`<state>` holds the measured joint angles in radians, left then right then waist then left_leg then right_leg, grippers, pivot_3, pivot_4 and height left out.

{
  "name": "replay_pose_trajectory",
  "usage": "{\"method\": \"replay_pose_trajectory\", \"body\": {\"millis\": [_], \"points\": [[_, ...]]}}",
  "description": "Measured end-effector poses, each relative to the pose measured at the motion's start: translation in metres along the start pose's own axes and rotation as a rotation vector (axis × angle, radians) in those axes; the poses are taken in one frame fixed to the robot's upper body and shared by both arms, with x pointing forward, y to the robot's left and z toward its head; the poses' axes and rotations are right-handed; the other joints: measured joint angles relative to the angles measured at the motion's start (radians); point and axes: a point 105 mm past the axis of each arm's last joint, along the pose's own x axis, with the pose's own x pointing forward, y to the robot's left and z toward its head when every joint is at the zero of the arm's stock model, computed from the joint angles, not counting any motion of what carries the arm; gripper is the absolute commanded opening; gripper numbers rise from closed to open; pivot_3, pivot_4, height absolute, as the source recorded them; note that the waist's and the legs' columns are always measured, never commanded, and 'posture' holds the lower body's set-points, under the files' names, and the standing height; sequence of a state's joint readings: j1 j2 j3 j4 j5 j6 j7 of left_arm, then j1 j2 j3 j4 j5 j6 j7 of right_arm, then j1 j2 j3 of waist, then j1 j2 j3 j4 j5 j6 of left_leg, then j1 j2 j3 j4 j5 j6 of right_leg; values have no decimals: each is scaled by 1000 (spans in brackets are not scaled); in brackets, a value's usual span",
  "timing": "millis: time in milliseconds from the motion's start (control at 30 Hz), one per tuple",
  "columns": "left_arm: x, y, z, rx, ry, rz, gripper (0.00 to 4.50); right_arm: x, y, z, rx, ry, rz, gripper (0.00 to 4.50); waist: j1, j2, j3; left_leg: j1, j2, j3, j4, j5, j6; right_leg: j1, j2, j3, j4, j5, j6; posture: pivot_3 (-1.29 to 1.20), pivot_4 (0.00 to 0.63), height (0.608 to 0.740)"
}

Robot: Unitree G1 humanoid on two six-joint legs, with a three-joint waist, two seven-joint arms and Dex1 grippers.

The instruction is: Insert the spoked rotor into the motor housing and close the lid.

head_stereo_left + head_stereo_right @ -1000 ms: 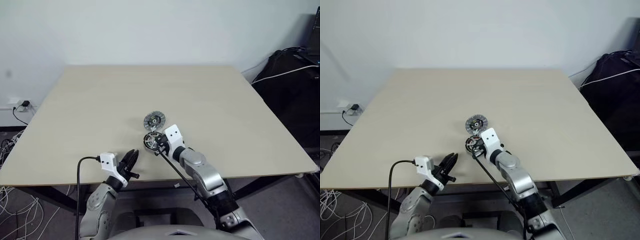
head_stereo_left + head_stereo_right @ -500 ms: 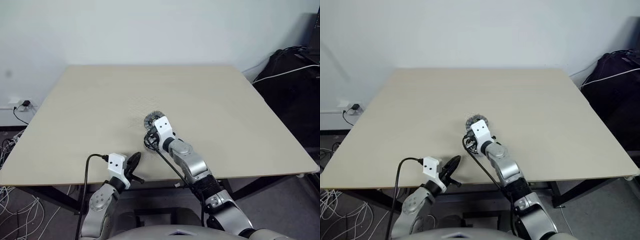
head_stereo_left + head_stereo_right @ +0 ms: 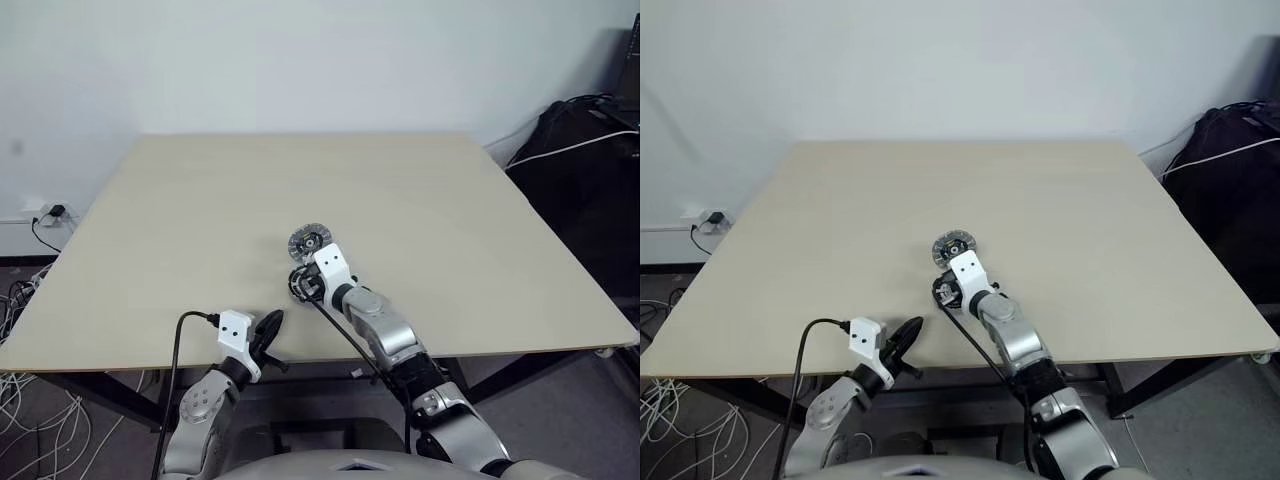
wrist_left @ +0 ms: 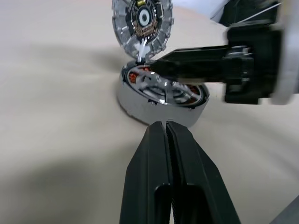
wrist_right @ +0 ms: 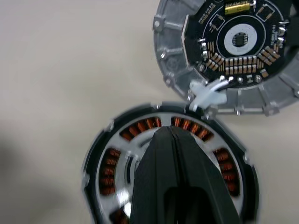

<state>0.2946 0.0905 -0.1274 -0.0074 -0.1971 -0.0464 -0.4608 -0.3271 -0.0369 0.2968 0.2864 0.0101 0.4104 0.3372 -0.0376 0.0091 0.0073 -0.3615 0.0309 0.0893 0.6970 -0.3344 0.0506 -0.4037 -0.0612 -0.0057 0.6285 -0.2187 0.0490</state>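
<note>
A pale wooden table carries the motor housing near its front edge, the spoked rotor seated inside, and the lid lying open just behind, touching. The right gripper, fingers shut and empty, now sits over the housing, having shifted left from beside it. The left gripper, also shut and empty, has dropped slightly at the table's edge.

Motor housing and lid, side by side on the desk

The motor housing, copper windings ringed by a dark rim, lies flat under the closed right jaws; the lid, circuit-board face up, touches it just beyond.
</note>
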Motion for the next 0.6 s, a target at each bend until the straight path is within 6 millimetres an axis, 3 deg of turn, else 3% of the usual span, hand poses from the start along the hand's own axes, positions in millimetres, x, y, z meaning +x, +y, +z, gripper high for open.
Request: {"method": "replay_pose_trajectory", "body": {"millis": [167, 333, 433, 600], "points": [[2, 0, 2, 5, -9, -5, 109, -19, 3, 8, -155, 35, 115, 0, -1, 0, 0, -2, 0, 0, 0, 0, 0, -2, 0, 0, 0, 0, 0, 0, 0, 740], [3, -1, 3, 2, -14, -7, 109, -28, 8, -2, -267, 131, 205, 0, 0, 0, 0, -1, 0, 0, 0, 0, 0, -2, 0, 0, 0, 0, 0, 0, 0, 740], [5, -2, 4, -1, -19, -8, 0, -30, 10, -5, -337, 175, 258, 592, 1, 0, 0, -1, 0, 0, 0, 0, 0, -2, 0, 0, 0, 0, 0, 0, 0, 740], [5, -2, 4, -12, -14, -9, 0, -30, 12, 3, -492, 204, 329, 2229, 1, 0, 0, -2, 0, 0, 0, 0, 0, -2, 0, 0, 0, 0, 0, 0, 0, 740]]}}
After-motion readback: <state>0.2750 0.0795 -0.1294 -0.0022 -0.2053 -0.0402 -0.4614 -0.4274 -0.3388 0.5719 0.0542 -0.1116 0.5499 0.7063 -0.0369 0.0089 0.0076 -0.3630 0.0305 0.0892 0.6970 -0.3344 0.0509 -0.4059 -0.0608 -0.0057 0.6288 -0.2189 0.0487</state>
